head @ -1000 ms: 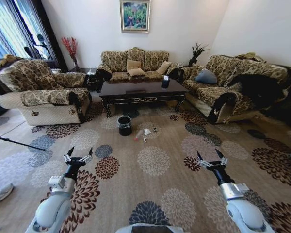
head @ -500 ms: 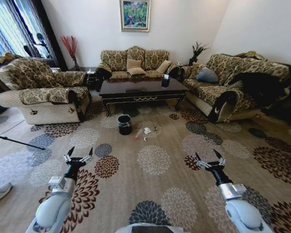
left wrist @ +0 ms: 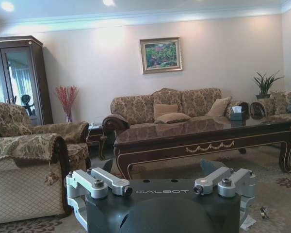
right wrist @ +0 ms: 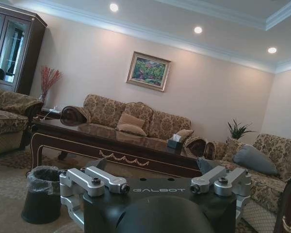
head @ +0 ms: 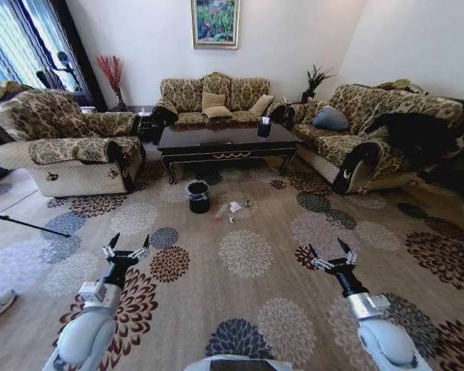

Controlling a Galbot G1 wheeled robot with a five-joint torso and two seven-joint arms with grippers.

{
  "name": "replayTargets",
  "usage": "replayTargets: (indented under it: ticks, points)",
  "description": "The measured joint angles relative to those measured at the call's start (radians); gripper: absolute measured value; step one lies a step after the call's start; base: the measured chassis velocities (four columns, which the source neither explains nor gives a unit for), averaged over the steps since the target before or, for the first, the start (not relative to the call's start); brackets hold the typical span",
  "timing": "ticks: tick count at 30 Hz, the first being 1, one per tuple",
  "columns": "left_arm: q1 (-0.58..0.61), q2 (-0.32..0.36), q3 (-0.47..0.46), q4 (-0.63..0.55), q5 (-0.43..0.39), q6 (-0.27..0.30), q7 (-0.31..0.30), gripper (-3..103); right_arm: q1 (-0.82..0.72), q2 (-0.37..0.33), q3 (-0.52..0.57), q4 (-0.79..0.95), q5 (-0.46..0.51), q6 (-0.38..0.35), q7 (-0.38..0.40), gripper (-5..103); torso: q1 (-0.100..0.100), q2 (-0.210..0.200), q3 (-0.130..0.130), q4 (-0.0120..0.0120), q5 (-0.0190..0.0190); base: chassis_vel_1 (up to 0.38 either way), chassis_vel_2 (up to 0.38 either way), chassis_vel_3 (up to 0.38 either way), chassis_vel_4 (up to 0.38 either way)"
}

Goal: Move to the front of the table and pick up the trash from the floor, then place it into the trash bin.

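The dark glossy table [head: 216, 137] stands across the room in front of the back sofa. On the carpet before it sits the black trash bin [head: 199, 198] with a clear liner. The trash lies just right of the bin: a bottle [head: 220, 214], a white paper wad [head: 234, 208] and tiny scraps [head: 248, 205]. My left gripper [head: 124, 249] and right gripper [head: 325, 255] hover open and empty over the carpet, well short of the trash. The right wrist view has the bin [right wrist: 42, 194] and table [right wrist: 87, 133]. In the left wrist view are the table [left wrist: 203, 131] and a white scrap [left wrist: 247, 222].
A patterned armchair [head: 69, 151] stands to the left, a sofa [head: 216, 100] behind the table and another sofa [head: 371, 131] to the right. A dark tissue box [head: 264, 130] sits on the table. A thin black rod [head: 23, 225] lies at far left. Flowered carpet stretches between me and the trash.
The whole head picture has shifted slightly, so the camera has moved a little. My right gripper has drifted slightly left; the left gripper, bin and trash keep their places.
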Motion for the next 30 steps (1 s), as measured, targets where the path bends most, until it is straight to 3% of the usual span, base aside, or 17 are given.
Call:
replayTargets:
  ticks: [10, 18, 21, 23, 24, 25, 28, 30]
  points:
    - [-0.004, -0.007, 0.012, -0.007, 0.010, 0.003, -0.002, 100, 0.012, 0.002, -0.011, -0.016, 0.012, 0.003, -0.003, 100, -0.019, -0.044, -0.025, -0.0001, 0.0000, 0.000, 0.000, 0.000, 0.000]
    - [0.002, -0.015, -0.007, -0.003, -0.009, -0.030, -0.002, 100, 0.023, 0.001, -0.014, -0.022, 0.038, 0.012, 0.000, 102, -0.035, -0.080, -0.045, 0.0002, 0.0000, 0.000, 0.000, 0.000, 0.000]
    - [0.006, -0.017, -0.004, 0.002, -0.009, -0.032, -0.001, 100, 0.023, 0.000, -0.005, -0.026, 0.044, 0.017, 0.000, 88, -0.042, -0.096, -0.054, -0.0001, -0.0001, 0.000, 0.000, 0.000, 0.000]
    - [0.006, -0.017, -0.002, 0.002, -0.009, -0.032, -0.001, 100, 0.022, 0.000, -0.002, -0.027, 0.046, 0.017, -0.001, 88, -0.044, -0.102, -0.058, -0.0001, 0.0000, 0.000, 0.000, 0.000, 0.000]
    - [0.006, -0.016, -0.001, 0.003, -0.008, -0.031, -0.001, 100, 0.023, 0.000, 0.001, -0.028, 0.046, 0.019, -0.003, 82, -0.047, -0.108, -0.061, -0.0001, 0.0000, 0.000, 0.000, 0.000, 0.000]
    - [0.004, -0.016, -0.001, 0.003, -0.008, -0.030, -0.001, 100, 0.023, 0.000, 0.001, -0.029, 0.045, 0.021, -0.004, 89, -0.049, -0.112, -0.064, 0.0000, -0.0001, 0.000, 0.000, 0.000, 0.000]
    - [0.002, -0.014, -0.001, 0.002, -0.008, -0.026, -0.004, 100, 0.024, 0.002, 0.000, -0.029, 0.046, 0.023, -0.004, 77, -0.055, -0.129, -0.074, -0.0001, -0.0001, 0.000, 0.000, 0.000, 0.000]
    - [0.002, -0.013, -0.001, 0.001, -0.008, -0.025, -0.005, 100, 0.025, 0.002, 0.000, -0.029, 0.045, 0.023, -0.004, 77, -0.057, -0.134, -0.077, 0.0000, 0.0000, 0.000, 0.000, 0.000, 0.000]
